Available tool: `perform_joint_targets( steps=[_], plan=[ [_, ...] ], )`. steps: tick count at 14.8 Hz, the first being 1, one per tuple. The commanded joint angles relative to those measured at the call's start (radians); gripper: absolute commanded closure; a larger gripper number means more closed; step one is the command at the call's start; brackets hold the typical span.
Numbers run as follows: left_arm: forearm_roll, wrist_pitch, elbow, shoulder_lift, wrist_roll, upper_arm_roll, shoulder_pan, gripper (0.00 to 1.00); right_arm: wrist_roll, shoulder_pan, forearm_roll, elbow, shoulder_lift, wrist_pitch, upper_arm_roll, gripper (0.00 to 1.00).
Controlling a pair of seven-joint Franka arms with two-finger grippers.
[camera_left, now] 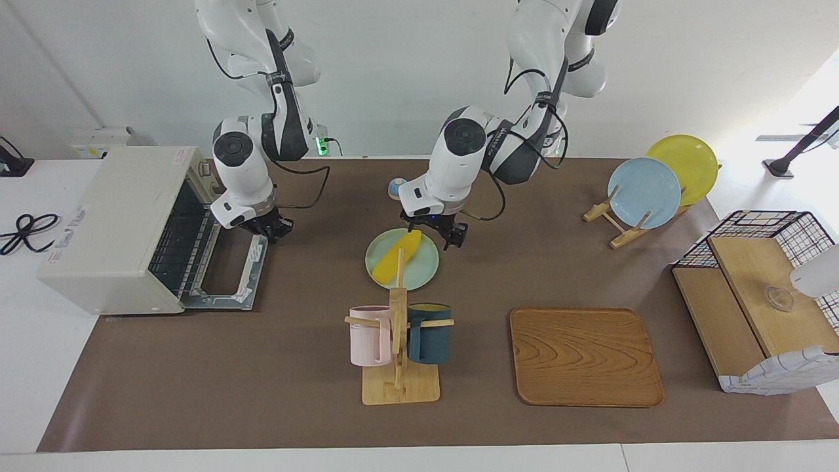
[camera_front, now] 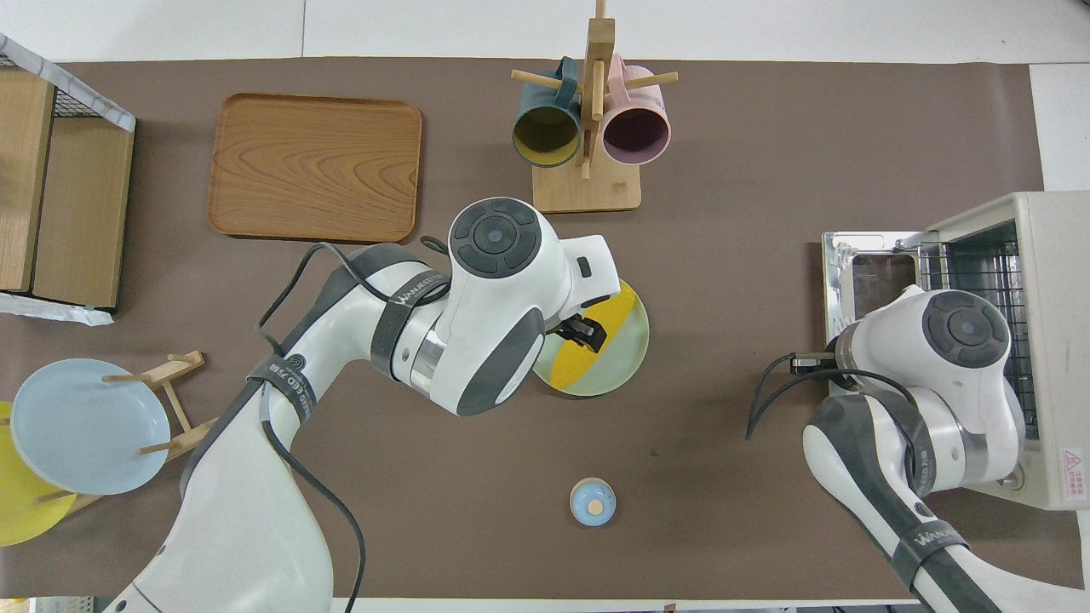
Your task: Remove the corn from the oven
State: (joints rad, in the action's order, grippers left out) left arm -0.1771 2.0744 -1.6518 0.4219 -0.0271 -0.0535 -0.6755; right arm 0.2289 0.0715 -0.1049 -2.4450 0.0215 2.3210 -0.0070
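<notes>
We see a robotics lab staged as a kitchen: two white arms stand at a tabletop covered in brown sheeting, before bare white walls. Household props sit spaced out like test pieces: a toaster oven, a mug stand, racked plates, a wooden tray.

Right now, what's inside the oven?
Through the oven's dropped door only the bare wire rack shows; its deeper corners are hidden. The corn lies on the green plate.
</notes>
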Motion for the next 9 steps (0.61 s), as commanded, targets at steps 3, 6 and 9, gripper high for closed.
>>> perform_joint_targets(
  steps=[3, 6, 9],
  plan=[
    [-0.050, 0.079, 0.018, 0.051, 0.036, 0.014, -0.056, 0.00, -0.016, -0.012, -0.013, -0.022, 0.020, 0.002, 0.004, 0.94],
    [-0.071, 0.092, 0.012, 0.052, 0.036, 0.015, -0.059, 0.00, -0.016, -0.010, -0.068, 0.021, 0.021, -0.081, 0.002, 0.93],
    [-0.071, 0.122, -0.002, 0.057, 0.036, 0.015, -0.065, 0.00, -0.023, -0.010, -0.162, 0.140, 0.026, -0.243, 0.004, 0.92]
  ],
)
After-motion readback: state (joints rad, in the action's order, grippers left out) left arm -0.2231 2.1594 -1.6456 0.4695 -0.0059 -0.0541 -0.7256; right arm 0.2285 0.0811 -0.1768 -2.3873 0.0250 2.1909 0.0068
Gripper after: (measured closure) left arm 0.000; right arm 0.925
